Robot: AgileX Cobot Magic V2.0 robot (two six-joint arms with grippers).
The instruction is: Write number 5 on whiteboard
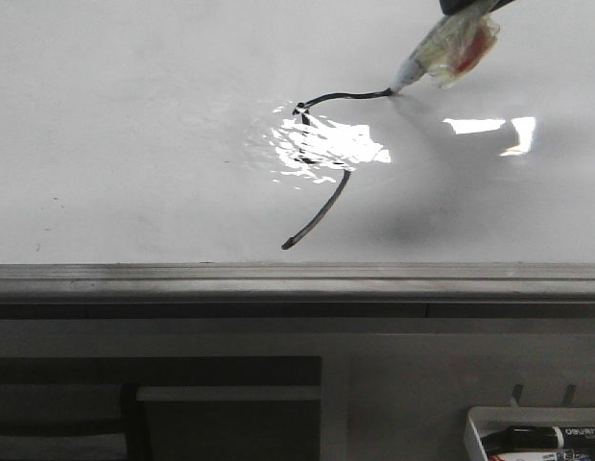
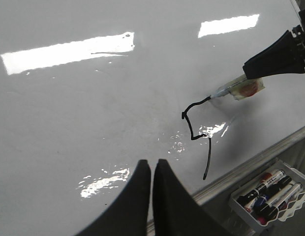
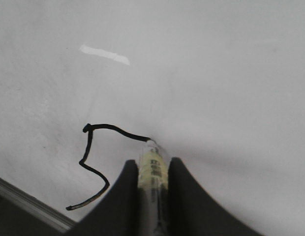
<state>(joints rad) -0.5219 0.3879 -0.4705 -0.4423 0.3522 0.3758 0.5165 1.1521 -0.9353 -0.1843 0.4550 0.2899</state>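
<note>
The whiteboard [image 1: 134, 144] fills most of the front view, with a grey ledge along its near edge. On it is the number 5 [image 1: 321, 206] in thin black strokes: a top bar, a short down stroke and a long curved tail. The same number 5 [image 2: 197, 123] [image 3: 91, 157] shows in both wrist views. My right gripper [image 3: 152, 169] is shut on a marker [image 1: 441, 53] [image 3: 152, 164], whose tip touches the right end of the top bar. My left gripper [image 2: 151, 167] hovers over the board to the left of the strokes, shut and holding nothing.
A bright glare patch [image 1: 326, 144] covers the middle of the digit in the front view. The grey ledge [image 1: 297, 280] borders the board. A white tray [image 2: 270, 191] with several spare markers hangs below the ledge at the right [image 1: 537, 437].
</note>
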